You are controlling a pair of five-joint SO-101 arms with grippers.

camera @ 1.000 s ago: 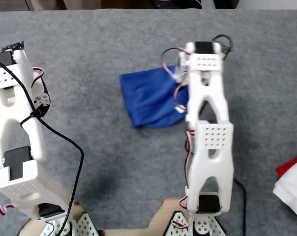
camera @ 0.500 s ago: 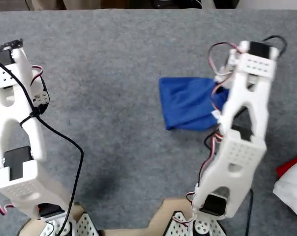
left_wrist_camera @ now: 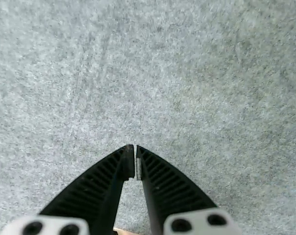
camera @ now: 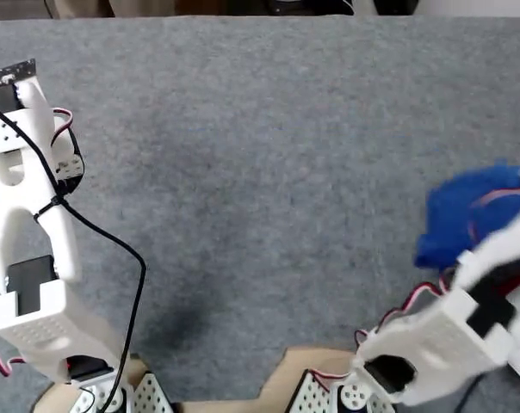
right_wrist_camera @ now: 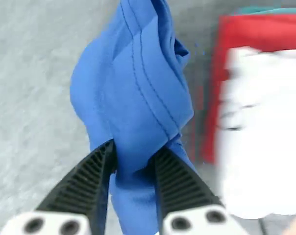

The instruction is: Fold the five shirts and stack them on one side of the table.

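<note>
We see a plain blue shirt (right_wrist_camera: pixel 133 88) with darker blue stitching, a white shirt (right_wrist_camera: pixel 265 142), a red shirt (right_wrist_camera: pixel 258 34), a mottled grey table cover (camera: pixel 269 129), and ribbed black fingers (left_wrist_camera: pixel 160 178) on white arms (camera: pixel 27 215).

1. A grey felt mat (camera: pixel 269 172) is lying flat, spreading from the near edge to the far edge and out to both sides.
2. A tan board (camera: pixel 273 389) is sitting at the mat's near edge, around the middle.
3. A narrow dark and brownish strip (camera: pixel 157 7) is running beyond the mat's far edge, too thin to identify.
</note>
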